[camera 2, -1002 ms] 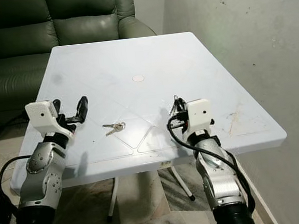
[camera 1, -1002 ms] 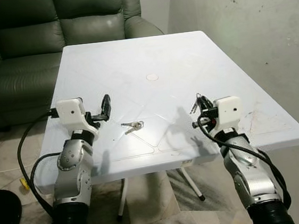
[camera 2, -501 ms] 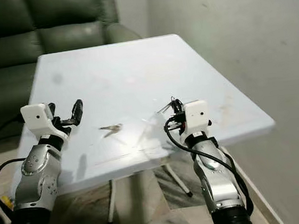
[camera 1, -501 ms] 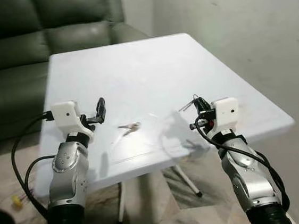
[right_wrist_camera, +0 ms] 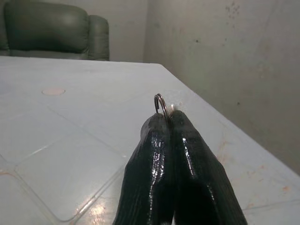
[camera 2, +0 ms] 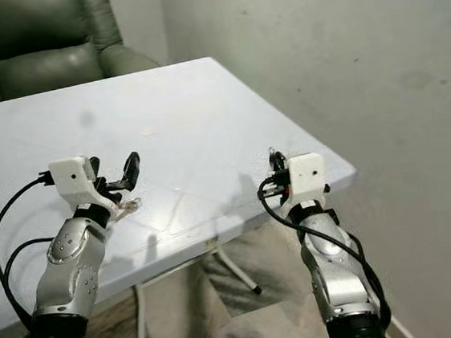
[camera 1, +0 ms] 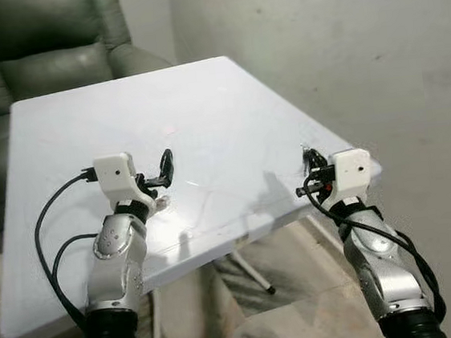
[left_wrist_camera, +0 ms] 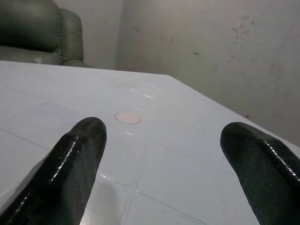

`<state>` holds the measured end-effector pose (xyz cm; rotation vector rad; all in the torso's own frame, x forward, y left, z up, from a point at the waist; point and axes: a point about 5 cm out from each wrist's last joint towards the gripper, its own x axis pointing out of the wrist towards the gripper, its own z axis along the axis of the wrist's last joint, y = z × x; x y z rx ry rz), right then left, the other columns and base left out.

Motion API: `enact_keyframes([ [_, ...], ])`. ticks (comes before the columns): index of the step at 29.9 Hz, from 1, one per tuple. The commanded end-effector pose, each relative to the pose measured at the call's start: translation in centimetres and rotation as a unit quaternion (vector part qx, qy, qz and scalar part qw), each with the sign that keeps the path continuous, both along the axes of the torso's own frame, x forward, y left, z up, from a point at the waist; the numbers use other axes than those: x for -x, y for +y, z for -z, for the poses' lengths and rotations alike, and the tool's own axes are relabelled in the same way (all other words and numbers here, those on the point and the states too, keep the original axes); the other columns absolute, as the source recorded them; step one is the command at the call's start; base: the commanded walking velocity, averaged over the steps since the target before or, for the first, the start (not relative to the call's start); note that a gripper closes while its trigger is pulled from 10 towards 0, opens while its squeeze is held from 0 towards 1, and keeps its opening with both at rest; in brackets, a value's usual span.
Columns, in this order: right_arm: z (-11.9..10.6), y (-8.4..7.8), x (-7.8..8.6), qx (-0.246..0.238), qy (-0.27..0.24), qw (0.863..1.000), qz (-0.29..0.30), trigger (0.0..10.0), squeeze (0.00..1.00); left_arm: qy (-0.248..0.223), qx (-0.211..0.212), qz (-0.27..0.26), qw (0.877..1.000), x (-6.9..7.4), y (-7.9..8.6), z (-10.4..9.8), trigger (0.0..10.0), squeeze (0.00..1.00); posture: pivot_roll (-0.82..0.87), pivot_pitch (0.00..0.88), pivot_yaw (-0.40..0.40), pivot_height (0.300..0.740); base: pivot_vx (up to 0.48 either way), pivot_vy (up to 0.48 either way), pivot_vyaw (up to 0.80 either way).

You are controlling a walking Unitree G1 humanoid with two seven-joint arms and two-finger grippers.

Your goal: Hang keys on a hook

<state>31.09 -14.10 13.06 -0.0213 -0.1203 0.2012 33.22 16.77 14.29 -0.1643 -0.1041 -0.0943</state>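
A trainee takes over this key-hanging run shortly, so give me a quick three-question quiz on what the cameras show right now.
1. True or false: the left gripper is open above the white table.
2. What sticks out from the shut fingertips of the right gripper? A: a metal key ring. B: a coin. C: a wall hook.
3. Fill in: at the table's far side stands a dark green ____.

Key: 1 true. 2 A. 3 sofa.
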Motion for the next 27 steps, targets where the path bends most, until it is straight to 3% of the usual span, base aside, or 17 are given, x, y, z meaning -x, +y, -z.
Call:
enact_keyframes([
  [1, -0.65, -0.62, -0.17, 0.002, -0.01, 1.0, 0.011, 10.0, 0.0, -0.01, -0.003, 0.005, 1.0, -0.04, -0.5, -0.62, 10.0, 0.0, 0.0, 0.0, -0.015, 0.74, 0.0, 0.0, -0.61],
  [27, -0.88, -0.73, -0.45, -0.002, -0.01, 1.0, 0.019, 10.0, 0.0, -0.01, 0.0, 0.0, 1.0, -0.23, -0.78, -0.85, 10.0, 0.0, 0.0, 0.0, -0.013, 0.74, 0.0, 0.0, -0.61],
])
